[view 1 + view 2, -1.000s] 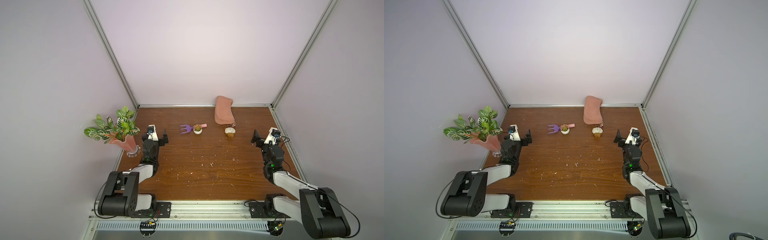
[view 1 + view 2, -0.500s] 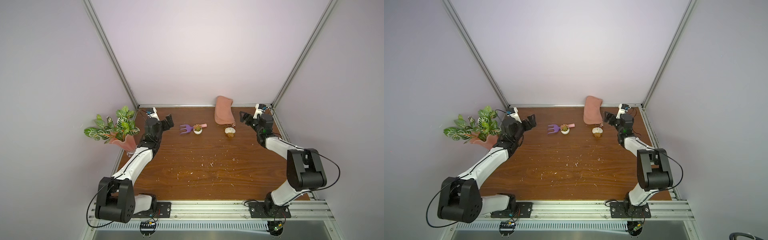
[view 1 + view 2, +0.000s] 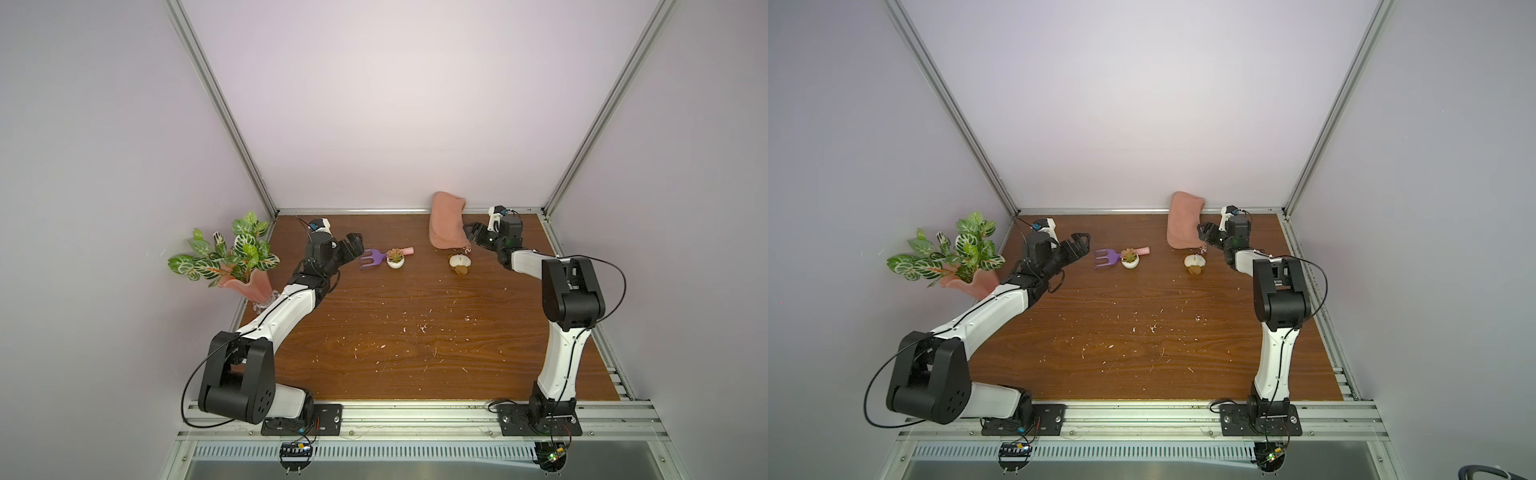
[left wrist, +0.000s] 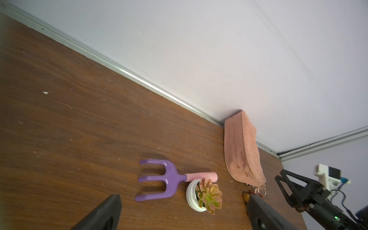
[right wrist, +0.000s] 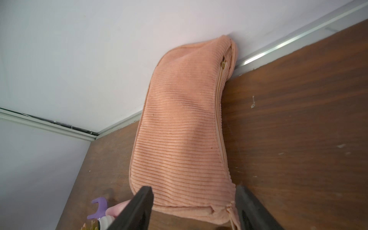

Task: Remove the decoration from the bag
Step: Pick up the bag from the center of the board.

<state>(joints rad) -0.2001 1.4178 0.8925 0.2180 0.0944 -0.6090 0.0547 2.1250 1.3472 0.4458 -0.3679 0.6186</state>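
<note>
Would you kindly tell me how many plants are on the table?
2. A leafy plant in a pink vase stands at the left edge of the table; a small potted succulent sits beside the purple garden fork. None seems hidden.

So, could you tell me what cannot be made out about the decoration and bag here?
- Left wrist view: the decoration is mostly hidden by a finger of the left gripper.
- Right wrist view: the picture's edge cuts off everything past the zipper end of the bag.
- Top views: the clasp is too small to see.
- Whether the right gripper touches the bag: unclear.
</note>
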